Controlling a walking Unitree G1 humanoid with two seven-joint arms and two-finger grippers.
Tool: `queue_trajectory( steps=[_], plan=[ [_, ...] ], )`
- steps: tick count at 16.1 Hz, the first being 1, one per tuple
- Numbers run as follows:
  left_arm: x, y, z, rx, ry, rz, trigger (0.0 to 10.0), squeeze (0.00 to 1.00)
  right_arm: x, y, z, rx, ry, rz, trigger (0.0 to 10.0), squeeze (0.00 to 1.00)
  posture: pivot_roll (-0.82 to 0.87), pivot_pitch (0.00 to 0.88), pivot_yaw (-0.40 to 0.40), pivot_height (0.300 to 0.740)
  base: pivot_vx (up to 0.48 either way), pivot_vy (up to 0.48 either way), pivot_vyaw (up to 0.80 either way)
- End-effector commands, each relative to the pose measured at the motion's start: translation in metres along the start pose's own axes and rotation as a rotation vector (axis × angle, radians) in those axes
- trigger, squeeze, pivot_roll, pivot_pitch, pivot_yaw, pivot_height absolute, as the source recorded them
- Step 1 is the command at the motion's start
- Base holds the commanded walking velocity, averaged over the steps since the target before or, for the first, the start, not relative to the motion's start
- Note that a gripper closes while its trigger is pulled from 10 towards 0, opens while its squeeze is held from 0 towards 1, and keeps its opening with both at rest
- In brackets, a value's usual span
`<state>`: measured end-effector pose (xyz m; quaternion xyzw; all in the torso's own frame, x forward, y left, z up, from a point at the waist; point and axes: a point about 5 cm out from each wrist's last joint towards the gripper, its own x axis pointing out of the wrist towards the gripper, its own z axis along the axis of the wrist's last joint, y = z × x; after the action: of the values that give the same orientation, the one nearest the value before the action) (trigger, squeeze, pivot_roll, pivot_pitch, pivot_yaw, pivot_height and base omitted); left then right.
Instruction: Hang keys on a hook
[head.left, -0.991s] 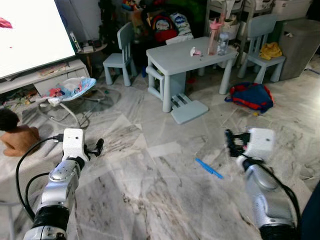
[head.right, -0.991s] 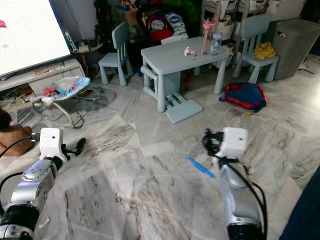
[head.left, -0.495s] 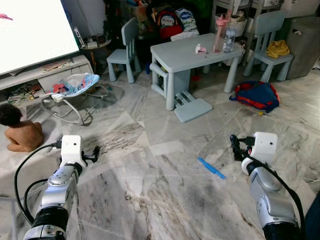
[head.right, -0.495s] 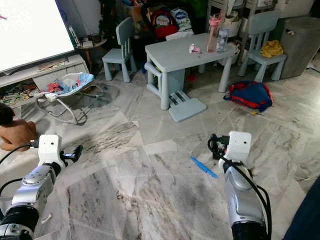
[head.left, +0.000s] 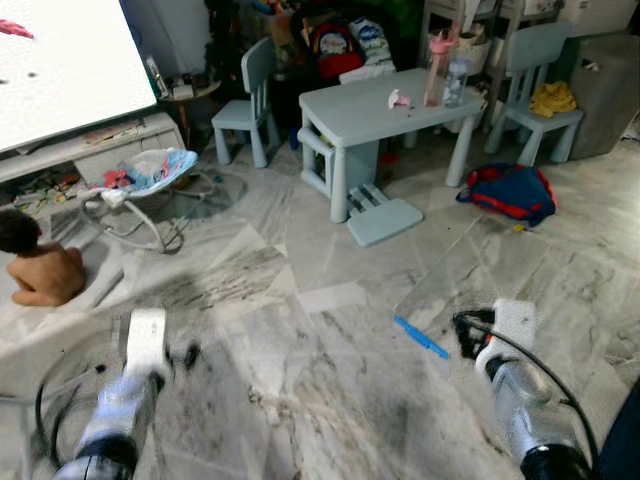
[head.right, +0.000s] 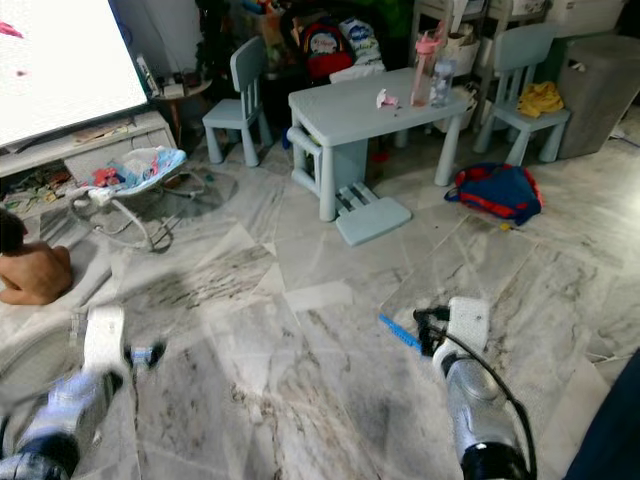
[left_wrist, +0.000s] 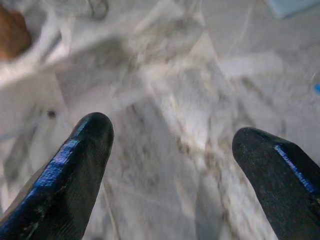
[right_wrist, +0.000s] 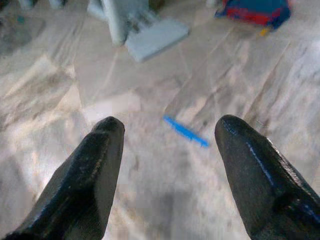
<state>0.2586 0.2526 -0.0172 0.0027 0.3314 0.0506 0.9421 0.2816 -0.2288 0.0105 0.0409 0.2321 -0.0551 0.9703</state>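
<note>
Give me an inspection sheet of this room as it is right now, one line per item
Surface: marble floor, bare in front of the robot.
Job's things: keys and hook, nothing seen.
Clutter: blue stick on the floor; backpack by the table; bottles on the table; yellow cloth on a chair.
Grippers: left gripper open, holds nothing, blurred in the eye views; right gripper open, holds nothing, pointing at the blue stick.
Cables: black cable along the right arm; a blurred loop by the left arm.
Surroundings: screen, baby bouncer, a person sitting on the floor at left.
</note>
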Motion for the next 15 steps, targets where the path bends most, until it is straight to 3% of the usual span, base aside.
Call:
queue_trajectory(
  steps=[1, 3, 4, 5, 6, 8, 10, 13, 15],
  plan=[
    [-0.004, 0.009, -0.012, 0.0, 0.042, 0.025, 10.0, 0.0, 0.001, 0.0, -0.007, 0.0, 0.034, 0.009, 10.0, 0.0, -0.02, 0.0, 0.029, 0.74, 0.0, 0.0, 0.0],
    [-0.013, 0.004, -0.054, 0.057, 0.199, 0.006, 10.0, 0.0, -0.008, -0.002, -0.047, 0.018, 0.199, 0.016, 10.0, 0.0, -0.03, 0.0, 0.015, 0.74, 0.0, 0.0, 0.0],
    [-0.014, 0.004, -0.057, 0.062, 0.211, 0.007, 10.0, 0.0, -0.009, -0.002, -0.051, 0.008, 0.216, 0.017, 10.0, 0.0, -0.03, 0.0, 0.013, 0.74, 0.0, 0.0, 0.0],
    [-0.018, 0.001, -0.072, 0.075, 0.272, 0.025, 10.0, 0.0, -0.018, -0.005, -0.074, -0.062, 0.319, -0.002, 10.0, 0.0, -0.04, 0.0, 0.007, 0.74, 0.0, 0.0, 0.0],
    [-0.018, 0.0, -0.074, 0.07, 0.276, 0.023, 10.0, 0.0, -0.02, -0.006, -0.079, -0.069, 0.338, -0.005, 10.0, 0.0, -0.04, 0.0, 0.005, 0.74, 0.0, 0.0, 0.0],
    [-0.016, -0.025, -0.078, 0.086, 0.285, -0.035, 10.0, 0.0, -0.032, -0.009, -0.1, -0.122, 0.442, -0.027, 10.0, 0.0, -0.04, 0.0, -0.006, 0.74, 0.0, 0.0, 0.0],
    [-0.012, -0.047, -0.076, 0.07, 0.274, -0.071, 10.0, 0.0, -0.034, -0.001, -0.108, -0.137, 0.47, 0.007, 10.0, 0.0, -0.03, 0.0, -0.012, 0.74, 0.0, 0.0, 0.0],
    [-0.01, -0.06, -0.074, 0.079, 0.285, -0.082, 10.0, 0.0, -0.034, 0.008, -0.109, -0.127, 0.473, 0.011, 10.0, 0.0, -0.04, 0.0, -0.012, 0.74, 0.0, 0.0, 0.0],
    [-0.011, -0.061, -0.077, 0.085, 0.289, -0.083, 10.0, 0.0, -0.038, 0.0, -0.113, -0.157, 0.482, 0.03, 10.0, 0.0, -0.04, 0.0, -0.015, 0.74, 0.0, 0.0, 0.0]
  ],
)
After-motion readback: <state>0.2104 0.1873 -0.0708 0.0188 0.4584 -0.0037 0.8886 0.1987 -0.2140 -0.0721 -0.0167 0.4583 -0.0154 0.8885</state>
